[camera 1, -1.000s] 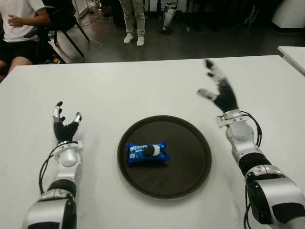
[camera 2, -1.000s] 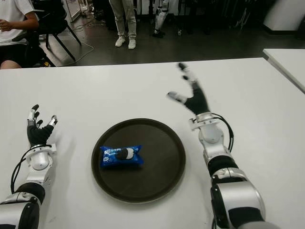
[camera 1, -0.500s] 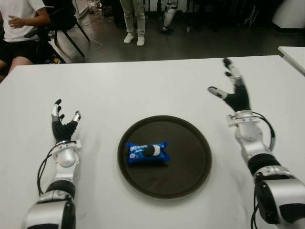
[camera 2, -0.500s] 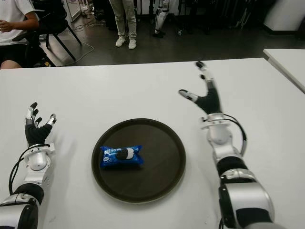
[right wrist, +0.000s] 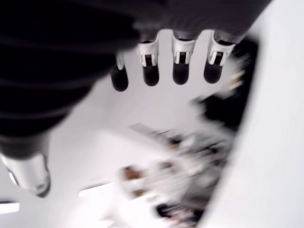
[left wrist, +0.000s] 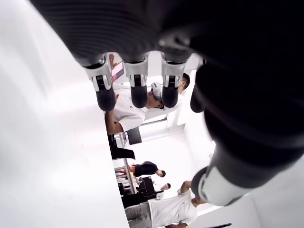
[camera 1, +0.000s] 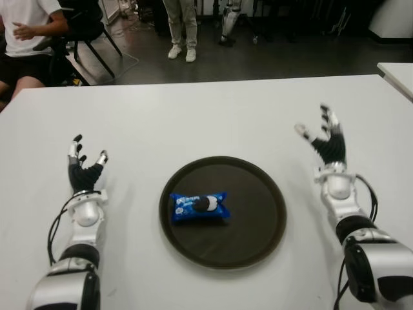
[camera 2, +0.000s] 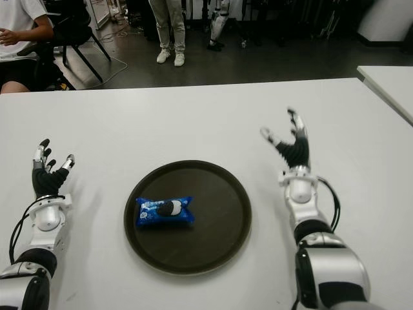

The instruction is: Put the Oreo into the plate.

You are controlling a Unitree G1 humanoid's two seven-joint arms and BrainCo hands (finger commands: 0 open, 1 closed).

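Note:
A blue Oreo packet (camera 1: 199, 207) lies inside the round dark brown plate (camera 1: 258, 213), left of its centre, on the white table (camera 1: 193, 123). My right hand (camera 1: 324, 134) is to the right of the plate, palm up off the table, fingers spread and holding nothing. Its fingers (right wrist: 182, 61) show straight in the right wrist view. My left hand (camera 1: 82, 161) is to the left of the plate, fingers spread and empty. The left wrist view shows its fingers (left wrist: 137, 85) extended with nothing in them.
A second white table (camera 1: 397, 72) edges in at the far right. Beyond the table's far edge a seated person (camera 1: 26, 39) is at the left and a standing person's legs (camera 1: 181, 29) at the back.
My right hand has drawn back from the far side of the plate toward the right and nearer, still open. The Oreo packet and my left hand have stayed in place.

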